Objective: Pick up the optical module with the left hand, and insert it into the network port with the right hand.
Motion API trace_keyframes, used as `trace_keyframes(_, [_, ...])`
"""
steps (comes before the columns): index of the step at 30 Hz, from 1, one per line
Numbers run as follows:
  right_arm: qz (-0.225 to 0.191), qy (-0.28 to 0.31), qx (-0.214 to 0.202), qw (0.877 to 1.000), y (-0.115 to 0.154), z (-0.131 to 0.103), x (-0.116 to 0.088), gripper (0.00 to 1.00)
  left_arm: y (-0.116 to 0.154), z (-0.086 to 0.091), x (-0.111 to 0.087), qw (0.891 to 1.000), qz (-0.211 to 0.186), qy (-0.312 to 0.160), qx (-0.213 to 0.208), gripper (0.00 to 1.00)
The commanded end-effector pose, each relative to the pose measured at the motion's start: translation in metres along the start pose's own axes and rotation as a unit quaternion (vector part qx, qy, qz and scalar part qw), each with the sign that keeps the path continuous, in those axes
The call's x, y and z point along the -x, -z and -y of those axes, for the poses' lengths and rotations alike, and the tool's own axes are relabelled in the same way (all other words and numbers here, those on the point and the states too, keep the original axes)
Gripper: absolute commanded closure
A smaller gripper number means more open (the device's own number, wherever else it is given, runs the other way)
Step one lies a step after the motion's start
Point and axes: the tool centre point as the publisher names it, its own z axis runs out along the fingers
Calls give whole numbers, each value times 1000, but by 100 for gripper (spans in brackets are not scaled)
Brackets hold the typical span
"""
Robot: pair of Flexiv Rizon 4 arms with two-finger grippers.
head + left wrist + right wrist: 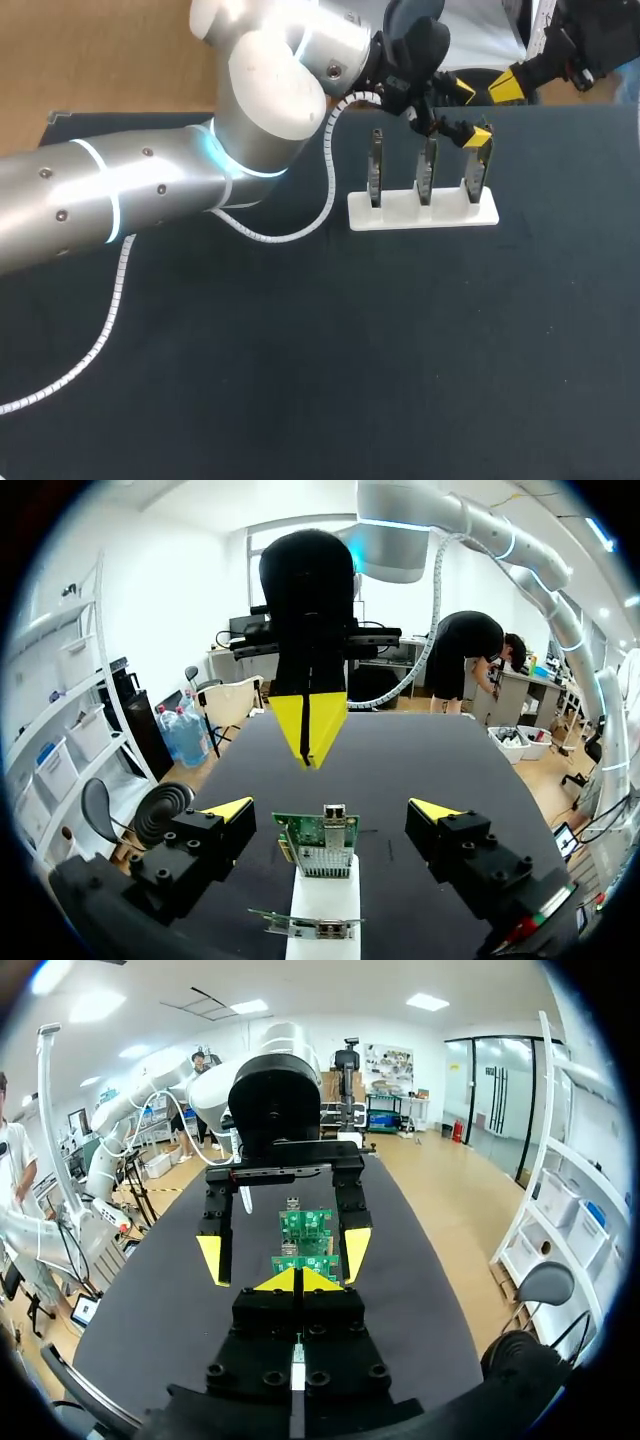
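The left pincer (331, 808) is open, fingers either side of the green card (322, 848) in the white rack (322, 905). The silver block on the card's top edge is, I judge, the optical module (335, 814). The right pincer (310, 730) hangs just ahead, tips pinched together, empty. Pickup is pending: descend, then close squarely.

The right tool (505, 87) runs off the head view's edge; anything in its grip is hidden.

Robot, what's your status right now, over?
Left gripper open, straddling a green board on the white stand. Right gripper shut, just beyond it. Optical module: can't make out.
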Motion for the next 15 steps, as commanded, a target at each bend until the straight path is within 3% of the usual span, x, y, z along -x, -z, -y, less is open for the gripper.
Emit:
trace_keyframes(1, [-2, 3, -13, 1000, 2, -7, 3, 100, 9, 7, 3, 1000, 16, -7, 18, 0])
trace_keyframes(5, [-3, 6, -17, 1000, 3, -6, 4, 100, 14, 5, 9, 999, 24, -16, 28, 0])
trace_keyframes(9, [-17, -8, -47, 999, 4, -2, 5, 100, 18, 5, 13, 998, 42, -36, 40, 0])
trace_keyframes(10, [-17, -8, -47, 999, 4, -2, 5, 57, 19, 5, 14, 997, 46, -39, 43, 0])
trace_keyframes(11, [-17, -8, -47, 999, 4, -2, 5, 0, 19, 5, 14, 997, 46, -39, 43, 0])
trace_keyframes(15, [-17, -8, -47, 999, 4, -2, 5, 0, 19, 5, 14, 997, 46, -39, 43, 0])
